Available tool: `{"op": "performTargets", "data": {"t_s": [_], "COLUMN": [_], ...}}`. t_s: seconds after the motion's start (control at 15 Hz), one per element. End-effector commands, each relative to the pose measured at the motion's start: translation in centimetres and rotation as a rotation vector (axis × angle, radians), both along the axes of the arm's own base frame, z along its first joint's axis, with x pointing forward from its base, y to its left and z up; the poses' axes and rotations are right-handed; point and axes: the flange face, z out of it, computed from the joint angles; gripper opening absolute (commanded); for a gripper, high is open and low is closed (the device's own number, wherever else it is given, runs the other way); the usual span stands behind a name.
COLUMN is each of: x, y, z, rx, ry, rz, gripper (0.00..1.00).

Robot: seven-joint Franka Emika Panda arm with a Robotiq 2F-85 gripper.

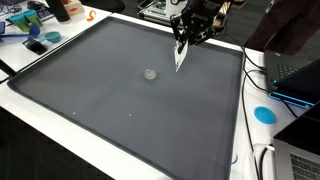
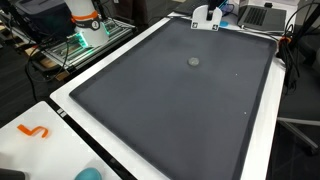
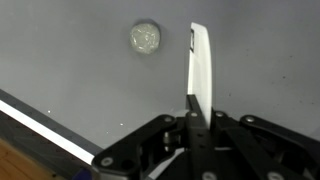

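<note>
Here my pincer (image 3: 199, 114) is closed on one end of a broad, flat white plate (image 3: 201, 60), so the free end points down at the dark mat (image 1: 90, 100), near the small round disc (image 3: 146, 38) but apart from it.
</note>
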Motion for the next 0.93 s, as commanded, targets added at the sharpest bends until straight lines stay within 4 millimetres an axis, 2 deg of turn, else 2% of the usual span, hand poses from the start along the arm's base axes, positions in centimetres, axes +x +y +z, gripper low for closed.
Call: {"op": "performTargets", "data": {"t_s": [0.0, 0.4, 0.87], "x": [0.0, 2.3, 5.0], "y": [0.0, 1.2, 0.5], "z": [0.1, 0.1, -0.9], "rx": [0.0, -0.032, 0.014], "ry": [0.001, -0.163, -0.206], "rz": [0.0, 0.02, -0.005], "gripper": [0.01, 0.01, 0.01]}}
